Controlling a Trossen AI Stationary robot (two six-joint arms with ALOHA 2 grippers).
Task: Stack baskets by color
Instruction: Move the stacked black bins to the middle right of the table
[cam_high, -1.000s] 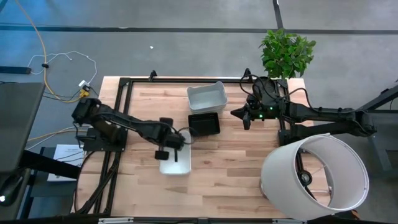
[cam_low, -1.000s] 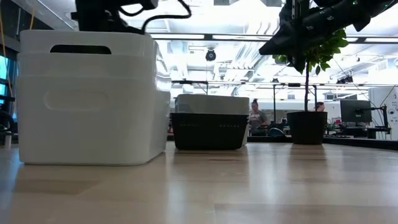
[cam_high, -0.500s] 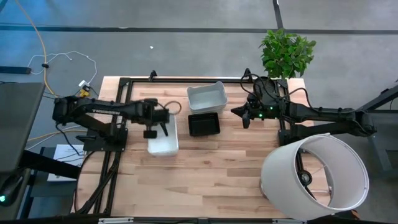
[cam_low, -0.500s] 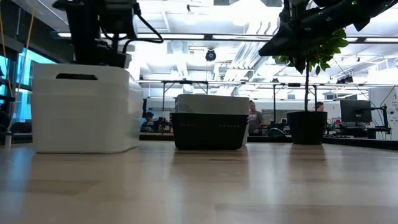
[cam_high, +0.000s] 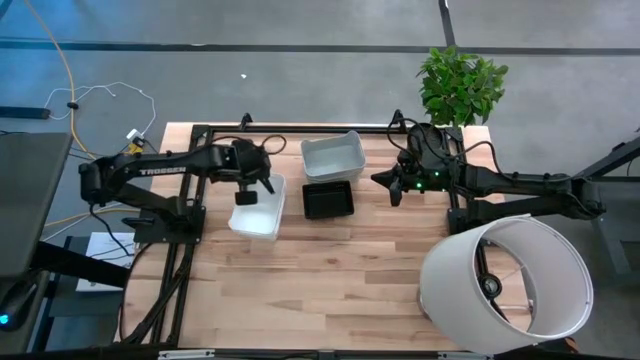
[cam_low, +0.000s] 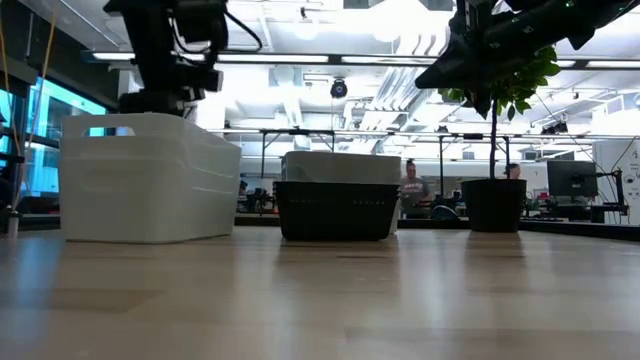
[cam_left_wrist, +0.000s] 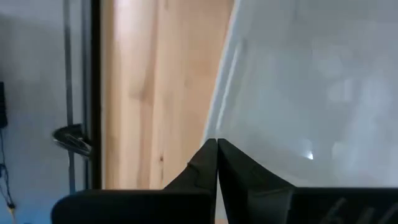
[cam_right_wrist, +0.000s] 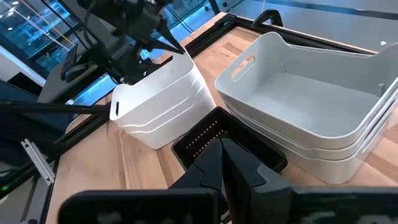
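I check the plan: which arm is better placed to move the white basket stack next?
Probably left. The left gripper is shut on the white basket stack; the right gripper hovers shut beyond the black basket.

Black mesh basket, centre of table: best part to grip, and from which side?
Judging by its pose, take a long rim wall of the black mesh basket from straight above with one finger inside. It sits upright and open-topped; the grey basket crowds its far side, so the near wall looks freest.

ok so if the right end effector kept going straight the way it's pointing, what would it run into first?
Probably the black basket. The shut right end effector aims right at its near rim, with the white basket beyond it. Depth is hard to judge, so it might pass just over the rim.
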